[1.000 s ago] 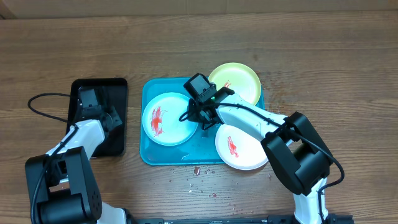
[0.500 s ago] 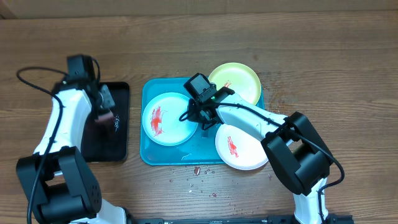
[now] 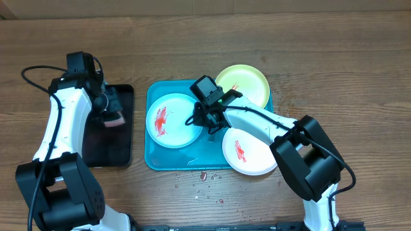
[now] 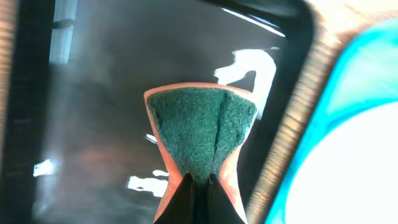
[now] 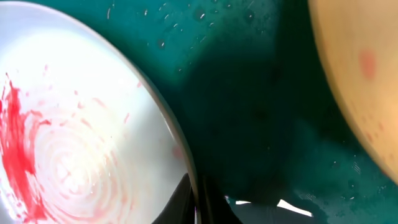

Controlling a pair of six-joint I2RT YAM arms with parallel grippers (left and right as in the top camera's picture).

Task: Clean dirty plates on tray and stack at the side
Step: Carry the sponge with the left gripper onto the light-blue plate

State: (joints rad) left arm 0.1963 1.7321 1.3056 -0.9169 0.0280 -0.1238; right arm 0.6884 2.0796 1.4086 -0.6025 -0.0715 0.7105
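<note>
The turquoise tray point(image 3: 207, 152) holds three plates. The light-blue-rimmed plate point(image 3: 168, 122) with a red smear lies at its left. The yellow-green plate point(image 3: 247, 83) is at the back right, the pinkish-white smeared plate point(image 3: 247, 153) at the front right. My right gripper point(image 3: 205, 125) is shut on the blue plate's right rim point(image 5: 177, 140). My left gripper point(image 3: 112, 115) is shut on a sponge point(image 4: 202, 134) with a green scouring face and pink edges, above the black tray point(image 3: 106, 138).
Red crumbs point(image 3: 203, 175) lie on the wooden table in front of the turquoise tray. The black tray's wet surface point(image 4: 93, 124) shows under the sponge. A black cable point(image 3: 35, 70) loops at the left.
My left arm has risen over the black tray with the sponge in it. The blue plate has tilted or shifted a little left. The right arm is still.
</note>
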